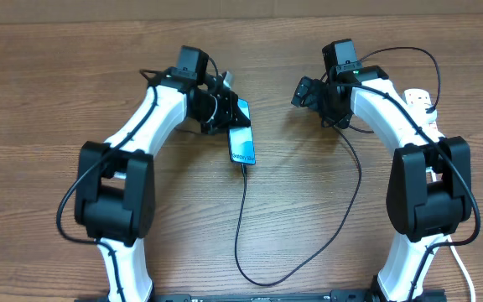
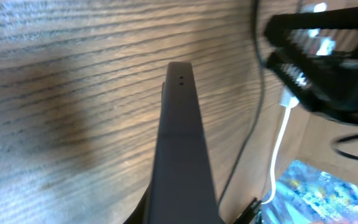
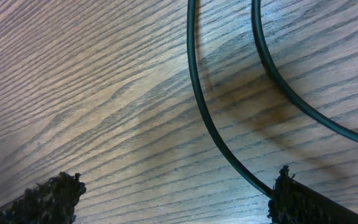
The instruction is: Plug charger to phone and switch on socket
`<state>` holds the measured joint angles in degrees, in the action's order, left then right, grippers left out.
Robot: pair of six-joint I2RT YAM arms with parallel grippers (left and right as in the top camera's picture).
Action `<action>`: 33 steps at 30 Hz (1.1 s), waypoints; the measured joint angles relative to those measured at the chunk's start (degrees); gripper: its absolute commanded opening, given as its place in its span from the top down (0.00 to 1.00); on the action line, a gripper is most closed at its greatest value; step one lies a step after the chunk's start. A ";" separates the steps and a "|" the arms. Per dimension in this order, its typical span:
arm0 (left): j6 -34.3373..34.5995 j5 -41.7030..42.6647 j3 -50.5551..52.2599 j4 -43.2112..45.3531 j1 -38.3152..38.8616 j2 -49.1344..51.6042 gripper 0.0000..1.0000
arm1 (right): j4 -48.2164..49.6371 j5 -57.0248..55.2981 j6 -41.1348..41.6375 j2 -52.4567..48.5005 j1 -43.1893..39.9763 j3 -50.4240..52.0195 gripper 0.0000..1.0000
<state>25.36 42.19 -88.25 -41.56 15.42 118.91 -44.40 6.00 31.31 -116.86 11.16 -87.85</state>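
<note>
The phone (image 1: 241,144) is held up over the middle of the table, its light-blue screen lit. My left gripper (image 1: 230,116) is shut on its far end. In the left wrist view the phone's dark edge (image 2: 182,143) runs straight out from between the jaws. The charger (image 1: 241,226), a thin black cable, meets the phone's near edge, loops toward the table front and rises to the right. My right gripper (image 1: 303,91) hovers open to the right of the phone. Its fingers (image 3: 306,199) straddle bare wood, and the charger (image 3: 199,93) passes close by the right one. The socket (image 1: 420,102) is mostly hidden behind my right arm.
The socket's thick white cord (image 1: 462,268) runs down the right side, and also shows as a white cord (image 2: 278,143) in the left wrist view. A second strand of black cable (image 3: 291,93) crosses the wood at the upper right of the right wrist view.
</note>
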 measured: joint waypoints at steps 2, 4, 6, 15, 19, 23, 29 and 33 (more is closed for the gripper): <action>-0.96 1.01 0.02 1.22 0.26 2.23 0.96 | -0.02 0.00 -0.02 0.00 0.02 0.00 0.00; -1.88 2.58 0.02 2.89 0.37 4.48 0.96 | -0.02 0.02 -0.02 0.00 0.02 0.00 0.00; -2.08 3.45 0.02 3.89 0.35 5.55 0.96 | -0.13 0.00 -0.04 0.00 0.02 0.00 0.00; -4.48 3.74 -0.02 6.08 0.76 5.62 0.96 | -0.22 0.00 -0.92 0.00 0.00 0.00 0.00; -4.61 3.41 -0.02 6.62 1.11 5.62 0.96 | -0.22 0.02 -0.96 0.00 0.00 0.00 0.00; -4.57 3.17 -0.02 7.72 1.11 5.62 0.96 | -0.24 0.00 -1.11 0.00 0.02 0.00 0.00; -3.85 1.99 -0.02 8.83 1.46 5.62 0.96 | -0.70 0.00 -1.11 0.00 0.00 0.00 0.00; -3.06 1.40 -0.02 8.83 1.49 5.62 0.96 | -0.94 0.00 -1.11 0.00 0.00 0.00 0.00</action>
<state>22.31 43.59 -88.27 -32.73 16.91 124.53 -45.34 6.00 30.20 -116.86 11.16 -87.85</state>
